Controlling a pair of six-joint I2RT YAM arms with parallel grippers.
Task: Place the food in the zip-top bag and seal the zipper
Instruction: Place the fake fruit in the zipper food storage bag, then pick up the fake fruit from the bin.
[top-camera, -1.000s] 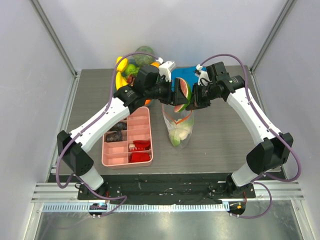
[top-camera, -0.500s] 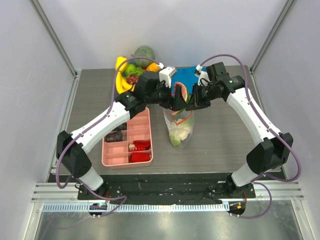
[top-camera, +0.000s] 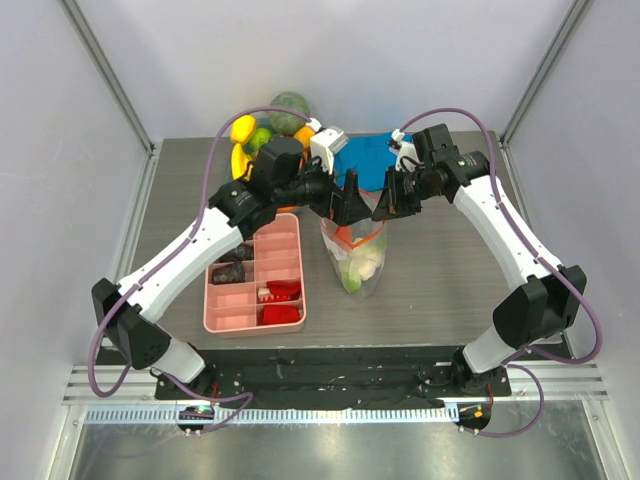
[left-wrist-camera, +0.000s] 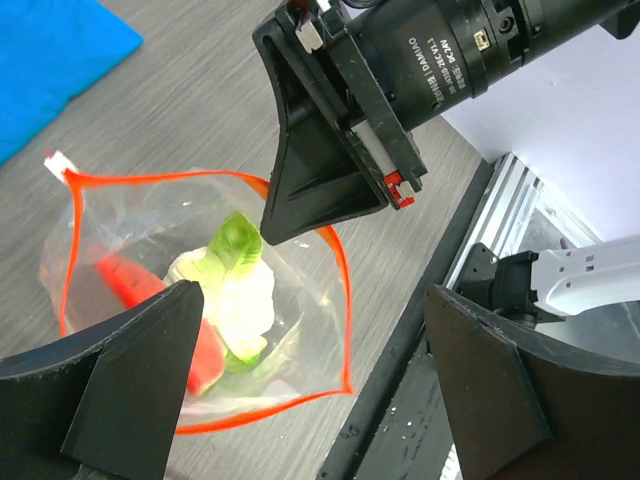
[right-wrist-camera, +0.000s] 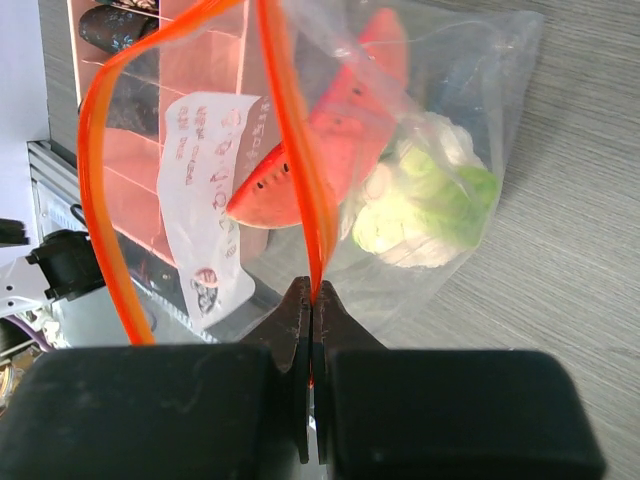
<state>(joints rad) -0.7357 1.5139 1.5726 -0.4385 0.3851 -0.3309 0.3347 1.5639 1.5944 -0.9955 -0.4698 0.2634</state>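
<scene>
Compartments divide the smooth pink tray (top-camera: 283, 243) at our left, and small dark and red pieces lie in several of them. Behind it, at the table's (top-camera: 450, 275) far edge, glossy yellow and green loose food (top-camera: 255, 135) sits heaped together. Our left gripper (left-wrist-camera: 312, 290) hangs over the bag's mouth with its broad black fingers (left-wrist-camera: 130, 370) spread wide and nothing between them. Below it the zip-top bag (top-camera: 358, 265) stands upright near the table's middle, just right of the tray: clear, crinkly film with a white printed label on one side. Its zipper (left-wrist-camera: 150, 175), a thin orange-red strip, gapes in a rounded loop. Inside we see a red watermelon slice (right-wrist-camera: 320, 150) with dark seeds, knobbly white cauliflower (right-wrist-camera: 385, 228) and crisp green leaves (right-wrist-camera: 455, 195). Our right gripper (right-wrist-camera: 311, 295) has its wedge-shaped jaws pinched tight on the zipper at the bag's right rim. A flat blue cloth (top-camera: 372, 158) lies behind the bag on the grey wood-grain surface.
</scene>
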